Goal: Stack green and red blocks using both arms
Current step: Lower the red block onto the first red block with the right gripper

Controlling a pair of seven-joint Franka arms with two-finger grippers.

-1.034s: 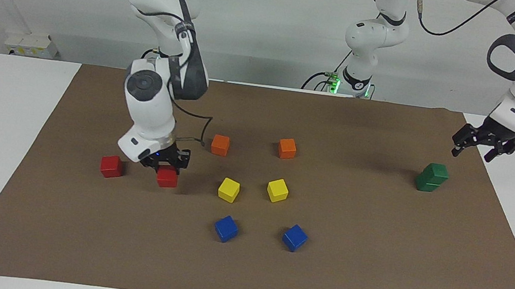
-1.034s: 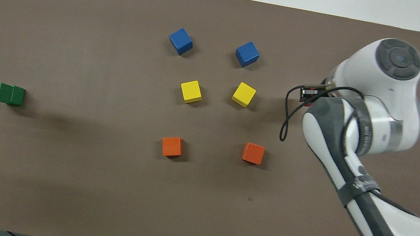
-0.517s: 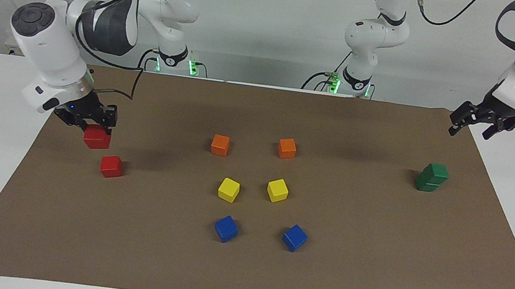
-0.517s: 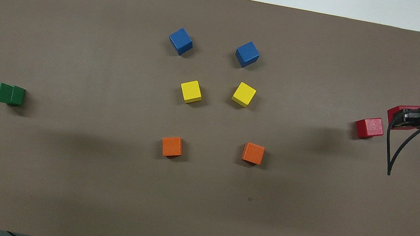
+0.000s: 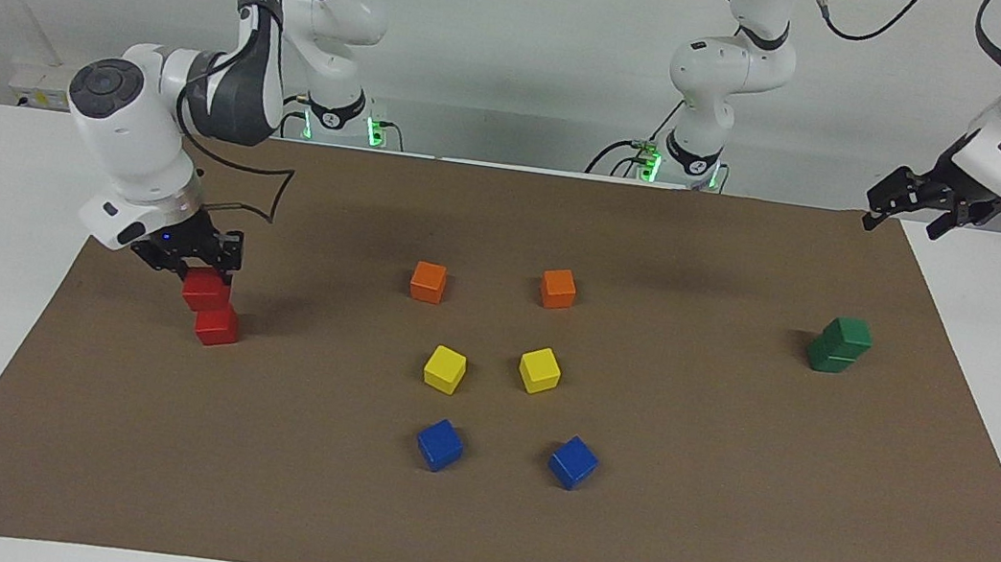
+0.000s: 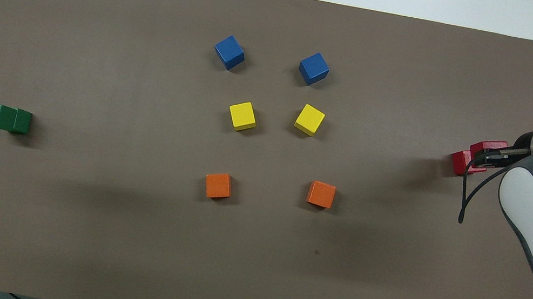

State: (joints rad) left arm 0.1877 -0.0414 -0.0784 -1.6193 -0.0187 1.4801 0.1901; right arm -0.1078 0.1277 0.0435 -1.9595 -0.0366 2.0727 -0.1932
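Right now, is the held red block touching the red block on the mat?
Cannot tell. Facing view: the right pincer holds the upper red block over the lower red block; no gap shows, contact unclear.

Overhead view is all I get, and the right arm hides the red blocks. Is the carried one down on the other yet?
Observer: In the facing view the upper red block, gripped by the right gripper, is over the lower red block, but I can't tell whether it is down on it. It looks shifted slightly toward the right arm's end and is not released.
Operator: Are the greens side by side?
Observer: No, the upper green block sits on the lower green block, slightly offset.
Operator: Where's the left gripper?
Observer: The left gripper waits raised by the middle of the brown mat's edge at the left arm's end, fingers apart.
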